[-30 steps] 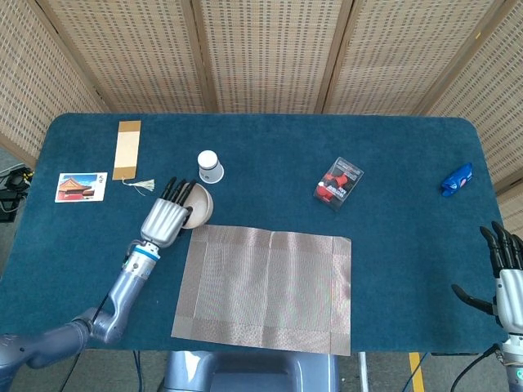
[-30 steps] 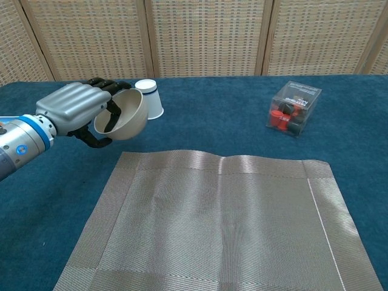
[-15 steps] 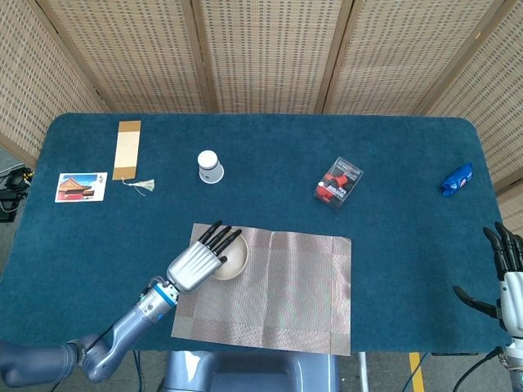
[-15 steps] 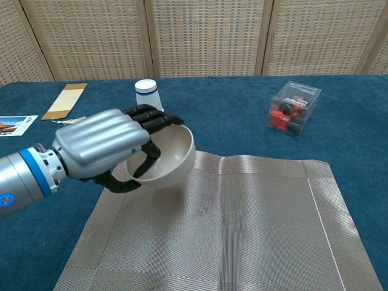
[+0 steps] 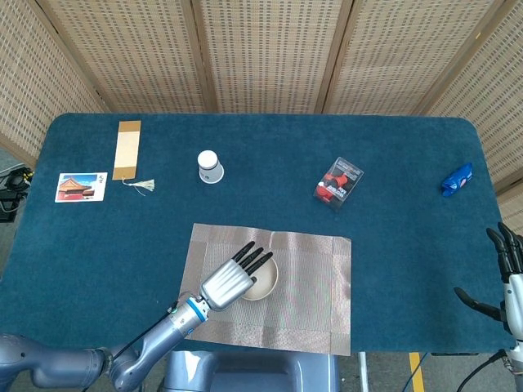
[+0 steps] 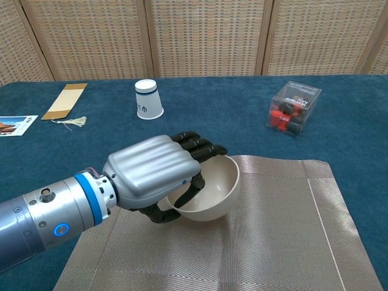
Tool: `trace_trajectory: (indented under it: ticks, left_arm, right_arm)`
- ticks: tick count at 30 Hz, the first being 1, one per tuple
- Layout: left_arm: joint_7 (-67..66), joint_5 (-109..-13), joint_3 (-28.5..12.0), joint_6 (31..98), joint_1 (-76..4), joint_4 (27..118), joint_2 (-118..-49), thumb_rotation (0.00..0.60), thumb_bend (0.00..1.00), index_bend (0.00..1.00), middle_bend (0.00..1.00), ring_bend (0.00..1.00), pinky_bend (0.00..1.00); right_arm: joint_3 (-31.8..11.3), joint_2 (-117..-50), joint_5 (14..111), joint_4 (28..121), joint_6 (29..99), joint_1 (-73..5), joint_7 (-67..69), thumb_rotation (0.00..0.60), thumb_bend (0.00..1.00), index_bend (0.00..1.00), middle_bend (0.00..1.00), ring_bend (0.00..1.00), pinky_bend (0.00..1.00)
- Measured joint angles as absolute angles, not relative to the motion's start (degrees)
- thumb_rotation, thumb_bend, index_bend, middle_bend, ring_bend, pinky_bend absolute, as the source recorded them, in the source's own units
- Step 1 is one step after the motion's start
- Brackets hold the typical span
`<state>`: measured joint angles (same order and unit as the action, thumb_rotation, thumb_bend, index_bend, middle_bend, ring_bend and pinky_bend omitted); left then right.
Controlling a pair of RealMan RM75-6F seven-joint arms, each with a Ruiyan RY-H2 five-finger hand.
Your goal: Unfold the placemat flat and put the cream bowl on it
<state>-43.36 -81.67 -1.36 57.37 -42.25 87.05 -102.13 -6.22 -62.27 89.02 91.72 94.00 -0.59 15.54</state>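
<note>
Holding the cream bowl by its near-left rim, the left hand has fingers curled over the edge, with the bowl over the middle of the flat placemat. Contact with the mat cannot be confirmed. Lower the bowl level until its base seats, then spread the fingers and lift clear without dragging the weave. The right hand waits open at the table's right edge, holding nothing.
</note>
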Motion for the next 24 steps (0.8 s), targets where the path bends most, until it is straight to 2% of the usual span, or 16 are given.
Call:
trace_trajectory:
  ticks: [5, 9, 13, 18, 24]
  left_arm:
    - [-46.4, -79.1, -2.2, 56.5, -42.5, 87.9, -102.8, 0.6, 0.46, 0.32, 0.0, 0.0, 0.0]
    - [-48.0, -77.6, -2.3, 56.3, -42.5, 89.2, -102.3, 0.6, 0.4, 0.1, 0.0, 0.0, 0.0]
    - [-48.3, -77.4, -2.5, 57.2, -42.2, 92.0, -100.7, 0.6, 0.4, 0.08, 0.0, 0.0, 0.0]
    - [-46.4, -79.7, -2.4, 61.8, -40.4, 96.7, -97.0, 0.6, 0.39, 0.05, 0.0, 0.0, 0.0]
    - [-43.7, -82.8, -1.4, 69.7, -35.9, 103.4, -87.7, 0.6, 0.37, 0.02, 0.0, 0.0, 0.0]
  right_arm:
    - [-6.2, -62.1, 89.3, 91.9, 94.4, -0.5, 15.7, 0.6, 0.16, 0.07, 0.0, 0.0, 0.0]
    - [-6.1, -62.0, 89.9, 92.2, 95.0, -0.3, 15.8, 0.6, 0.16, 0.07, 0.0, 0.0, 0.0]
    - [-5.9, -62.0, 90.5, 92.3, 95.5, -0.2, 15.6, 0.6, 0.16, 0.07, 0.0, 0.0, 0.0]
    - [-5.8, -61.9, 90.6, 92.3, 95.4, -0.1, 15.7, 0.6, 0.16, 0.07, 0.0, 0.0, 0.0]
    - [-5.7, -62.2, 90.6, 92.2, 95.2, -0.3, 14.7, 0.6, 0.16, 0.07, 0.0, 0.0, 0.0]
